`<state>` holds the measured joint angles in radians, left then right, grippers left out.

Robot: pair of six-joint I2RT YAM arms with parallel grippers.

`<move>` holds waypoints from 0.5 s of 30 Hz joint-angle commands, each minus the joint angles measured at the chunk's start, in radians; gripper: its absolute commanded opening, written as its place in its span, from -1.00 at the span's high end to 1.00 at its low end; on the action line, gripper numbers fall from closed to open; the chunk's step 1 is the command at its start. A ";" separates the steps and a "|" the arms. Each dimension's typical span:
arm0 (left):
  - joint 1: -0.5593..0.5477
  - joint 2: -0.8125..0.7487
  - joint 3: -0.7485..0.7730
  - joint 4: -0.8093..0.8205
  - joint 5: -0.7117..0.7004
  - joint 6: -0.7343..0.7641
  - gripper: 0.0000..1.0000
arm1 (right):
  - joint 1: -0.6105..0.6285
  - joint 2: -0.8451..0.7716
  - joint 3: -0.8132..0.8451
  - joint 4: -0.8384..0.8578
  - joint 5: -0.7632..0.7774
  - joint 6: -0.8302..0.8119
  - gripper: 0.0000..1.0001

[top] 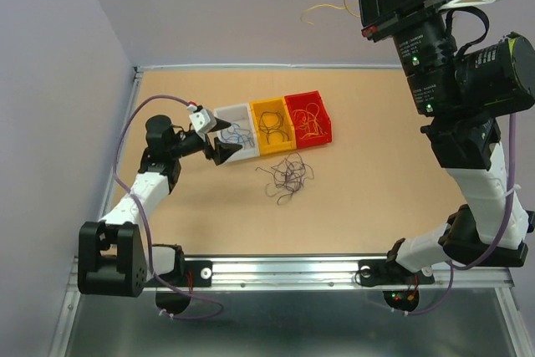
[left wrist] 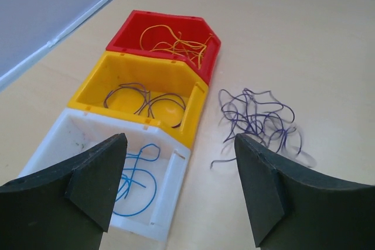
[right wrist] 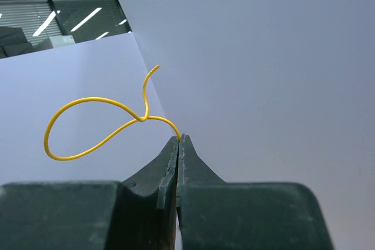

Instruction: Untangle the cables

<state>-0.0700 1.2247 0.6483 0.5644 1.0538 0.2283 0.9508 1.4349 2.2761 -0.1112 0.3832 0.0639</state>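
A thin yellow-orange curly wire (right wrist: 142,119) is being pinched between the pressed-together fingers of the right gripper (right wrist: 179,140), high up at one o'clock of the top view. The left gripper (left wrist: 179,141) is being held spread wide and empty at eight o'clock of a white plastic bin (top: 232,111) containing blue wires (left wrist: 136,171). Dark purple wires (left wrist: 146,99) are lying in the yellow plastic bin (left wrist: 96,89), and yellow-orange ones (left wrist: 176,42) in the red plastic bin (left wrist: 126,33). A loose dark purple tangle (top: 287,175) is resting on the tan wooden table (top: 376,206) at five o'clock of the yellow bin.

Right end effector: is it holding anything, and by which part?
The right end effector pinches a yellow cable at its closed tips, apparently near one end.
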 commanded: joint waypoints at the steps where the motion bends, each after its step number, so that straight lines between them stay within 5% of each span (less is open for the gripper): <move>1: -0.053 -0.088 -0.041 0.031 0.086 0.074 -0.75 | 0.008 -0.005 -0.020 0.018 -0.012 -0.013 0.99; 15: -0.108 -0.195 -0.105 0.031 0.009 0.141 -0.80 | 0.008 0.033 -0.128 0.042 0.183 -0.127 0.99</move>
<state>-0.1768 1.0496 0.5491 0.5636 1.0718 0.3447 0.9508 1.4452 2.1830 -0.1070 0.4793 0.0116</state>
